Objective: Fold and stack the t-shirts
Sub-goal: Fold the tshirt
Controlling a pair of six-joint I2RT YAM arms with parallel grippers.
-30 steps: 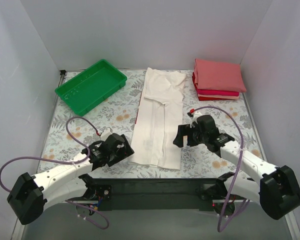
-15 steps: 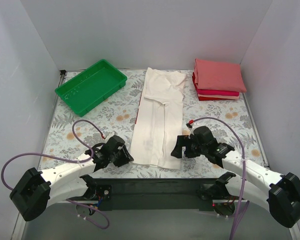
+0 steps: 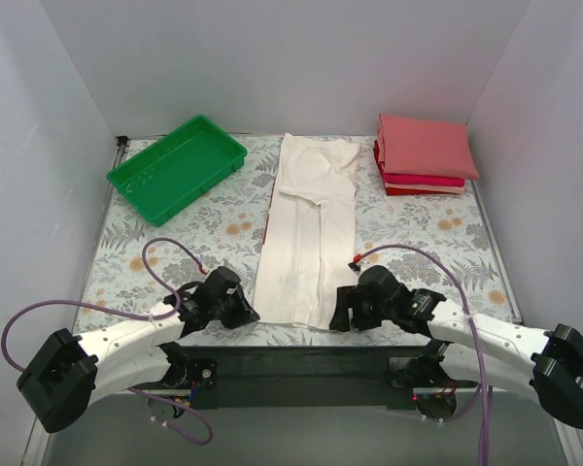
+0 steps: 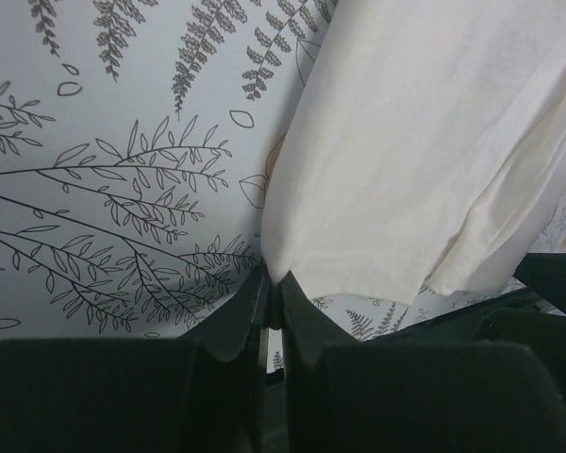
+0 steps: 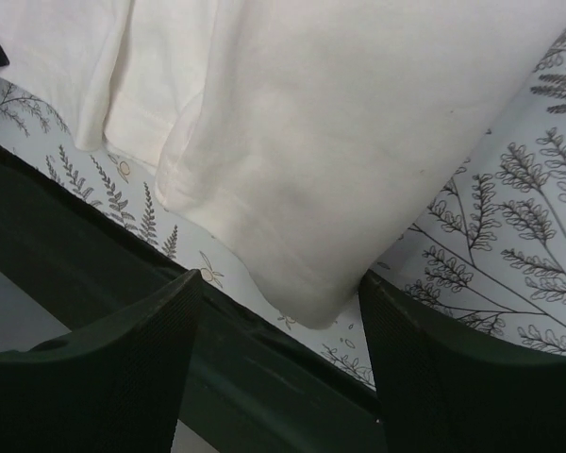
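Tee [image 3: 306, 243], white, folded to long strip: near left corner pinched in your left claw [image 4: 272, 300], fingers pressed together on cloth. Your right claw [image 5: 278, 293] wide, one finger either side of near right corner, not gripping. Tee lies flat down middle of bench [image 3: 175, 248], near hem at front edge. Folded pink-red stack [image 3: 423, 155] far right; green tray [image 3: 175, 167] far left.
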